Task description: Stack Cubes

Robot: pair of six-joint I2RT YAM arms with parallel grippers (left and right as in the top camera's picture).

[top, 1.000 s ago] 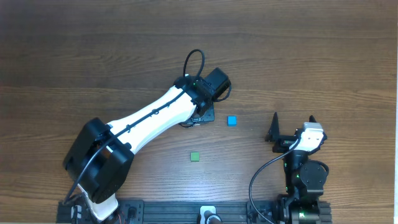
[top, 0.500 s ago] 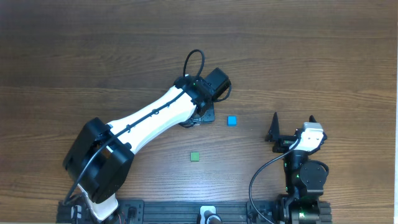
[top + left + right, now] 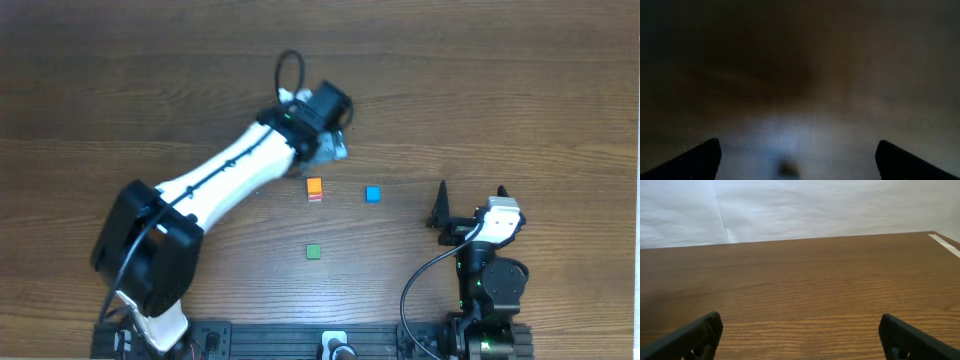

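An orange cube [image 3: 315, 186] sits on the wooden table near the middle, with a red sliver [image 3: 315, 198] showing at its near edge, as if a red cube lies under it. A blue cube [image 3: 373, 194] lies a little to its right, and a green cube [image 3: 313, 252] lies nearer the arms' bases. My left gripper [image 3: 335, 150] is lifted just beyond the orange cube, open with nothing held; its wrist view has the fingers [image 3: 707, 155] wide apart over a dark blur. My right gripper [image 3: 470, 198] stands open near its base, empty, facing bare table [image 3: 800, 295].
The left arm [image 3: 225, 175] slants across the left half of the table. A white wall [image 3: 815, 205] rises behind the table's far edge in the right wrist view. Bare wood surrounds the cubes on all sides.
The left gripper has risen and drawn back up-left, uncovering the orange cube that it hid before. The right arm and the blue and green cubes have not moved.
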